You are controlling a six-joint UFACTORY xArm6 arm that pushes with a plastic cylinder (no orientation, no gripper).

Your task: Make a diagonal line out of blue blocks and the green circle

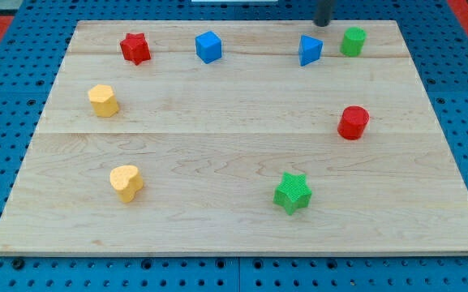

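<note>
Blue pegboard frames a pale wooden table [234,154] on which eight small coloured blocks lie scattered. At the far edge, a dark rod comes down from above the view; my tip [322,23] sits just inside the table's far rim, between and slightly behind two blocks. This arm has no hand, so nothing is grasped or clenched, and the tip touches no block.

Just near of the tip and a little to its left lies the blue triangular block [310,49]. Just right of that, close beside it but apart, stands the green circle [353,40]. A blue cube [208,46] lies well to the left along the same far row, and a red star [135,48] sits further left still.

On the left side, a yellow hexagonal block [103,100] lies at mid-depth, with a yellow heart [126,182] nearer the front. On the right, a red cylinder [353,122] stands at mid-depth, and a green star [293,192] lies nearer the front, left of it.
</note>
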